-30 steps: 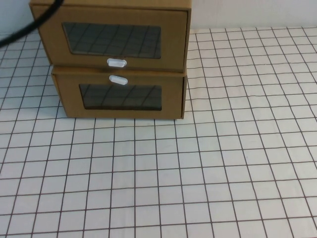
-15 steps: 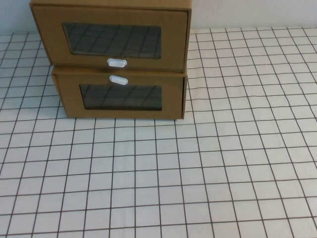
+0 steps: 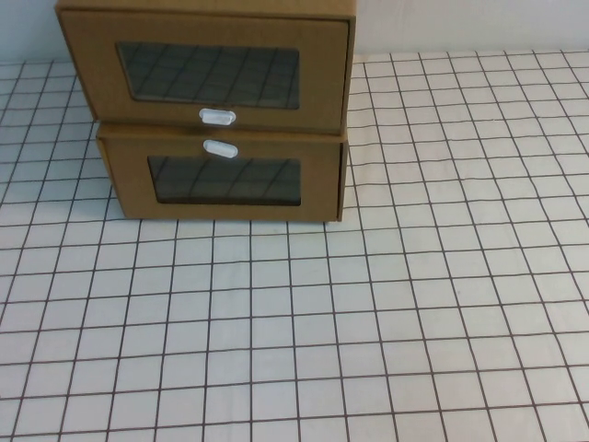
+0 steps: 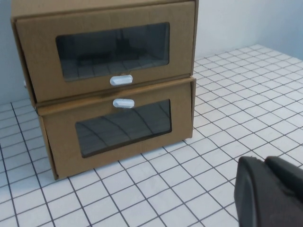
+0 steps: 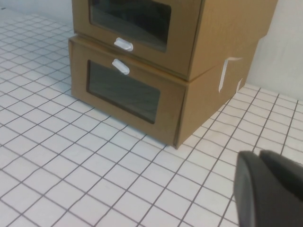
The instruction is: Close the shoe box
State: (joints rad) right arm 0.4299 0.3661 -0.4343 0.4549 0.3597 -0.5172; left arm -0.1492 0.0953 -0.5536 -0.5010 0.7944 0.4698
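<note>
The shoe box (image 3: 207, 69) is the upper of two stacked brown cardboard boxes at the far left of the table. It has a clear window and a white pull tab (image 3: 217, 116) below it. Its drawer front sits in line with its sleeve. It also shows in the left wrist view (image 4: 111, 49) and the right wrist view (image 5: 142, 23). My left gripper (image 4: 262, 161) is shut and empty, well in front of the boxes. My right gripper (image 5: 258, 153) is shut and empty, off the boxes' right front corner. Neither gripper shows in the high view.
The like cardboard box (image 3: 225, 180) with its white tab (image 3: 220, 148) above the window lies under the shoe box. The table (image 3: 386, 322) wears a white cloth with a black grid. A pale wall stands behind the boxes.
A black cable that crossed the top left corner of the high view one second ago has left the view. The boxes have not moved.
</note>
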